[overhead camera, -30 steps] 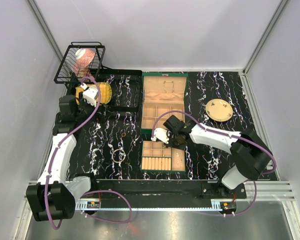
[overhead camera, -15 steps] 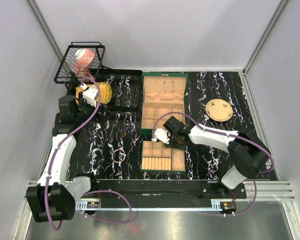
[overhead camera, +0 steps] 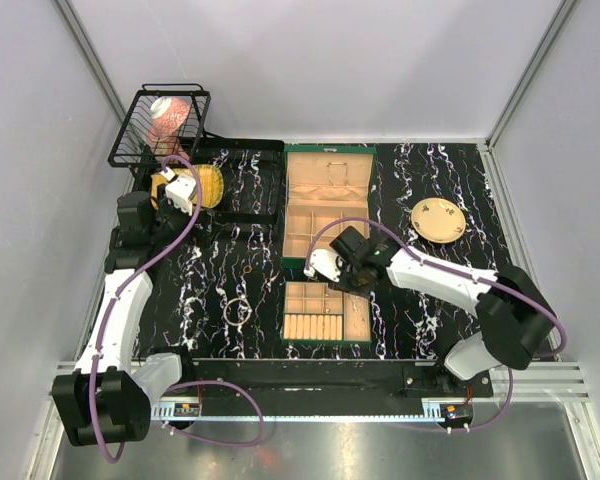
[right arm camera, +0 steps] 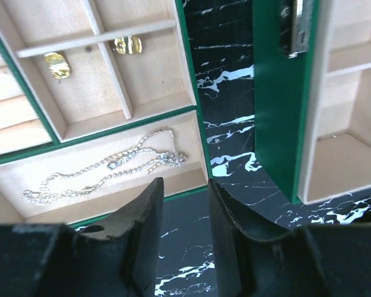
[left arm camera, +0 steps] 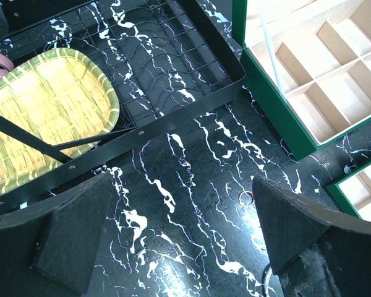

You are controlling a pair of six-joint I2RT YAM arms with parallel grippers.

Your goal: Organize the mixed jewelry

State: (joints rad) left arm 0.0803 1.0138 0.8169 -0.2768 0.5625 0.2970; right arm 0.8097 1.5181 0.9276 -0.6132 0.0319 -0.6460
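A silver chain (right arm camera: 105, 164) lies in the green tray's (overhead camera: 365, 320) long compartment, and two gold pieces (right arm camera: 127, 44) lie in separate compartments beside it. A slim bangle (overhead camera: 237, 310) and a tiny ring (overhead camera: 247, 268) lie on the black marbled table left of the tray. The ring also shows in the left wrist view (left arm camera: 245, 197). My right gripper (overhead camera: 330, 266) hovers over the gap between tray and green box (overhead camera: 327, 205). In its wrist view the right gripper (right arm camera: 183, 184) is slightly open and empty. My left gripper (overhead camera: 177, 190) is wide open and empty above the table (left arm camera: 182, 204).
A black wire rack (overhead camera: 242, 182) holds a yellow-green woven dish (overhead camera: 208, 185) at the back left. A wire basket (overhead camera: 160, 122) with a pink item stands behind it. A round tan plate (overhead camera: 438, 218) sits at the right.
My right gripper has shifted a little up. The left arm has not moved.
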